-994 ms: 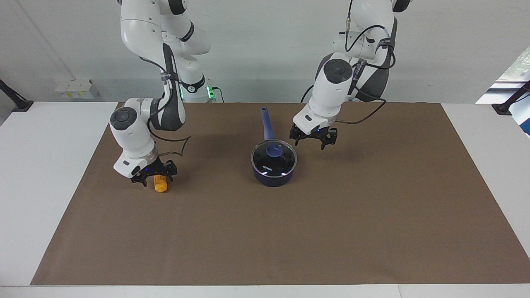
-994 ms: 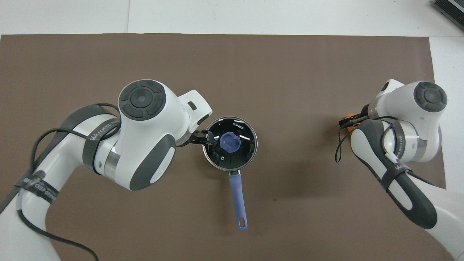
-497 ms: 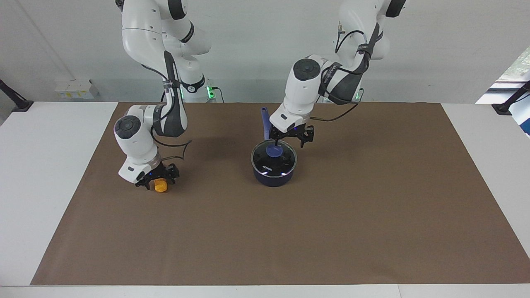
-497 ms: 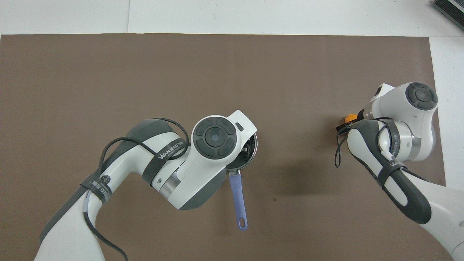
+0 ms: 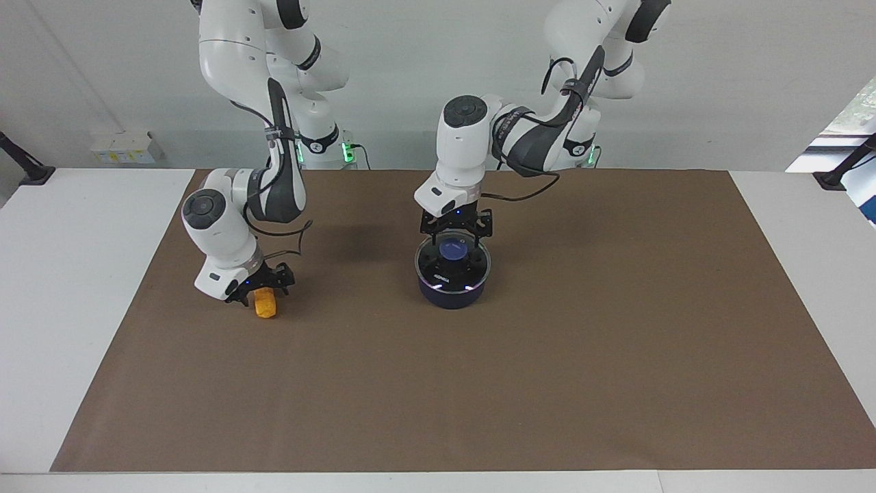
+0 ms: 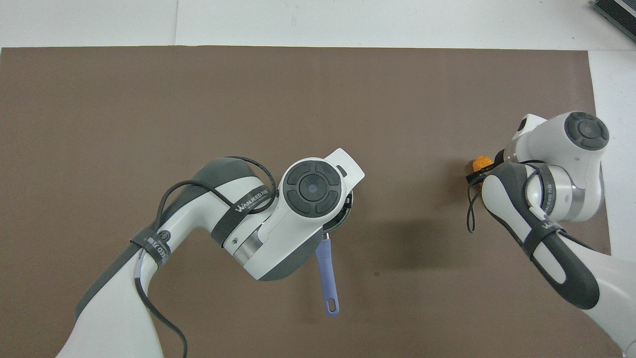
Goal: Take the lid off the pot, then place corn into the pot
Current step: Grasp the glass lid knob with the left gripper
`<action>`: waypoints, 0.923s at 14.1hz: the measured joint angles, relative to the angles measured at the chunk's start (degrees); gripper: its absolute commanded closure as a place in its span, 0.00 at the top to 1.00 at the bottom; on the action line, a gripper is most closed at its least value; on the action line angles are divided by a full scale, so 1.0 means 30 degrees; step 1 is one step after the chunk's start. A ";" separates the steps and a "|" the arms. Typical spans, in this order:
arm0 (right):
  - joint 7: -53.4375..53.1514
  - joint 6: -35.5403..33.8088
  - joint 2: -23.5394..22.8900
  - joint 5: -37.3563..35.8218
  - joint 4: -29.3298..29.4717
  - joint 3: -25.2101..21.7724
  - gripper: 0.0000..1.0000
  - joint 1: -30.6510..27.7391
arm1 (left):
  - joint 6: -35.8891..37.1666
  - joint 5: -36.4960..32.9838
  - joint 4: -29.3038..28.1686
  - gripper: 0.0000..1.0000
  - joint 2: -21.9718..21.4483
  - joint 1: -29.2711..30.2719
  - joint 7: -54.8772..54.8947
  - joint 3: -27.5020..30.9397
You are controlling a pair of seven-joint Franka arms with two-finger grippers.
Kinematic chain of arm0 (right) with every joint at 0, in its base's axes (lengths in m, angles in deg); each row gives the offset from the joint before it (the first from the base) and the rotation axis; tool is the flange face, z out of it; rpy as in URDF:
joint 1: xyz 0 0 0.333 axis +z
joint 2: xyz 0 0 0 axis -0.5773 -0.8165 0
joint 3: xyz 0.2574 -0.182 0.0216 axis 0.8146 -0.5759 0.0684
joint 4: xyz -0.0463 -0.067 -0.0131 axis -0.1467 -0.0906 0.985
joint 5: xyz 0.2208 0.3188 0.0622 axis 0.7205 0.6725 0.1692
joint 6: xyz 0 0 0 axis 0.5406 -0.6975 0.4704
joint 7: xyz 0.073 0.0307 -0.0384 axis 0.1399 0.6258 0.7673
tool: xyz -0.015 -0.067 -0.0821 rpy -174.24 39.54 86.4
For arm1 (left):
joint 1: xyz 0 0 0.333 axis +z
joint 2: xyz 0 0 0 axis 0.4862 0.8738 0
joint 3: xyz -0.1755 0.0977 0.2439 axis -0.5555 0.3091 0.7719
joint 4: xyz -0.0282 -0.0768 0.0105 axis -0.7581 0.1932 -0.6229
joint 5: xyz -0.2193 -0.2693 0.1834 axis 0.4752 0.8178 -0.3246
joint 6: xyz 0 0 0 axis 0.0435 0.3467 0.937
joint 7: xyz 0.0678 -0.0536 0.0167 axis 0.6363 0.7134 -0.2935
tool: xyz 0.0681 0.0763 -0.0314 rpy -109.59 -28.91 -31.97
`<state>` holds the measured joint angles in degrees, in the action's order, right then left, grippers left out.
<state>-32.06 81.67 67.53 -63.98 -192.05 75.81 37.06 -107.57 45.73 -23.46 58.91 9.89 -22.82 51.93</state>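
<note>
The dark navy pot [image 5: 452, 294] stands mid-mat with the glass lid [image 5: 435, 266] on it. The lid's blue knob [image 5: 452, 250] shows between the spread fingers of my left gripper [image 5: 455, 239], which is open and just above the lid. The yellow-orange corn [image 5: 265, 305] lies on the mat toward the right arm's end. My right gripper [image 5: 263, 286] is down on the corn's upper end. In the overhead view the left arm's wrist covers the pot; only its rim [image 6: 349, 205] and blue handle [image 6: 326, 276] show. The corn [image 6: 481, 162] peeks out beside the right wrist.
A brown mat [image 5: 547, 383] covers the white table [image 5: 82, 287]. The pot's handle points toward the robots.
My left gripper has swung from beside the pot to directly over the lid's knob. My right gripper dipped onto the corn and stays there. The corn, pot and lid have not moved.
</note>
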 measured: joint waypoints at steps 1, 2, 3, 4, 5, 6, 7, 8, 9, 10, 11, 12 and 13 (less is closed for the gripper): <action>0.0014 0.0147 0.0000 0.0003 0.0000 -0.0002 0.21 -0.0004 | -0.0151 -0.0006 0.0047 1.00 0.0155 0.0000 -0.0001 0.0002; 0.0018 0.0168 0.0000 0.0004 0.0000 -0.0002 0.00 -0.0005 | -0.0251 -0.0092 0.0171 1.00 0.0348 0.0000 -0.0002 0.0008; 0.0020 0.0172 0.0000 0.0005 -0.0001 -0.0003 0.00 -0.0012 | -0.0257 -0.0329 0.0369 1.00 0.0525 0.0001 -0.0004 0.0014; 0.0021 0.0173 0.0000 0.0007 -0.0001 -0.0004 0.00 -0.0023 | -0.0254 -0.0526 0.0566 0.83 0.0661 0.0001 -0.0005 0.0020; 0.0022 0.0175 0.0000 0.0007 0.0000 -0.0004 0.00 -0.0041 | -0.0250 -0.0606 0.0710 0.53 0.0747 0.0002 -0.0006 0.0023; 0.0022 0.0176 0.0004 0.0024 0.0006 -0.0005 0.00 -0.0053 | -0.0249 -0.0635 0.0770 0.26 0.0774 0.0002 -0.0006 0.0023; 0.0022 0.0177 0.0004 0.0034 0.0010 -0.0004 0.00 -0.0054 | -0.0248 -0.0642 0.0794 0.06 0.0774 0.0001 -0.0006 0.0023; 0.0022 0.0177 0.0003 0.0044 0.0026 0.0001 0.00 -0.0050 | -0.0243 -0.0650 0.0826 0.00 0.0774 0.0001 -0.0006 0.0021; 0.0022 0.0177 0.0006 0.0062 0.0086 0.0009 0.00 -0.0025 | -0.0239 -0.0651 0.0830 0.00 0.0787 0.0000 -0.0006 0.0015; -0.0067 0.0177 0.0024 0.0080 0.0231 0.0025 0.00 0.0029 | -0.0239 -0.0651 0.0836 0.00 0.0792 0.0000 -0.0006 0.0013; -0.0207 0.0149 0.0073 0.0097 0.0461 0.0110 0.00 0.0060 | -0.0238 -0.0651 0.0837 0.00 0.0792 0.0000 -0.0006 0.0013; -0.0513 -0.0074 0.0197 0.0125 0.0736 0.0290 0.00 0.0133 | -0.0237 -0.0651 0.0838 0.00 0.0793 0.0000 -0.0006 0.0013; -0.1137 -0.0649 0.0419 0.0131 0.1072 0.0421 0.00 0.0374 | -0.0223 -0.0651 0.0843 0.00 0.0793 0.0000 -0.0006 0.0013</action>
<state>-35.47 79.72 68.78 -63.58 -188.84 77.08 38.18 -108.24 43.78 -20.93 61.29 9.89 -22.84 51.97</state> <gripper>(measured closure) 0.639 0.344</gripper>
